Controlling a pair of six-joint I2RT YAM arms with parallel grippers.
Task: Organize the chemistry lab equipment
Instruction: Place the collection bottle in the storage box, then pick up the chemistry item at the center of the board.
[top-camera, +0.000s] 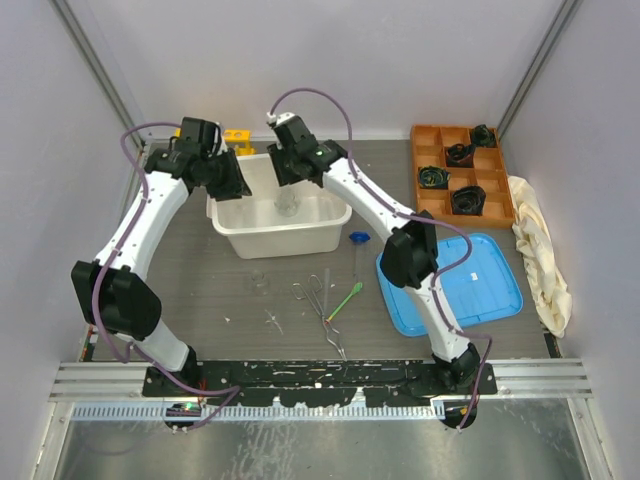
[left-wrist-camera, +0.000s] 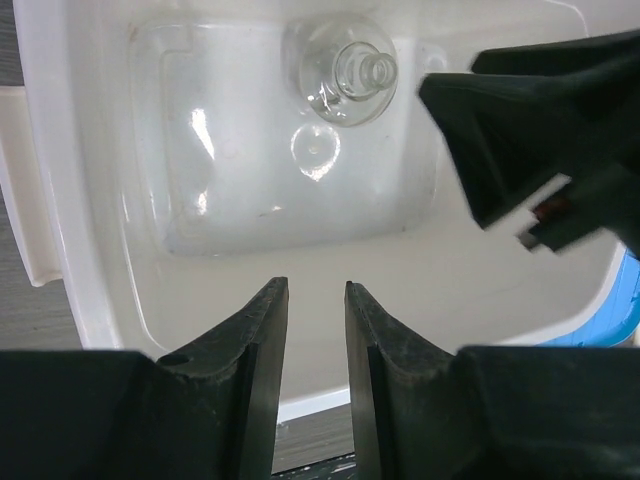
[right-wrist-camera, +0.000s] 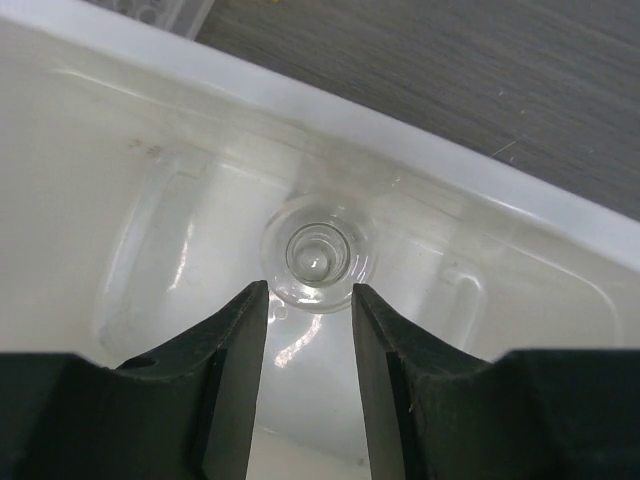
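A clear glass flask (top-camera: 288, 205) stands upright on the floor of the white bin (top-camera: 270, 245). My right gripper (top-camera: 290, 176) hangs over it. In the right wrist view the flask's mouth (right-wrist-camera: 320, 252) sits just beyond the open right gripper (right-wrist-camera: 310, 292), with nothing between the fingers. My left gripper (top-camera: 232, 186) hovers over the bin's left side, narrowly open (left-wrist-camera: 316, 290) and empty, with the flask (left-wrist-camera: 350, 72) farther off. On the table lie another small flask (top-camera: 259, 281), metal tongs (top-camera: 318, 295), a green spatula (top-camera: 346, 299) and a blue-capped test tube (top-camera: 357, 243).
A yellow rack (top-camera: 236, 137) stands behind the bin. A blue tray (top-camera: 470, 290) lies to the right under the right arm. An orange compartment tray (top-camera: 432, 150) with black objects sits at the back right, with a cream cloth (top-camera: 540, 255) along the right wall.
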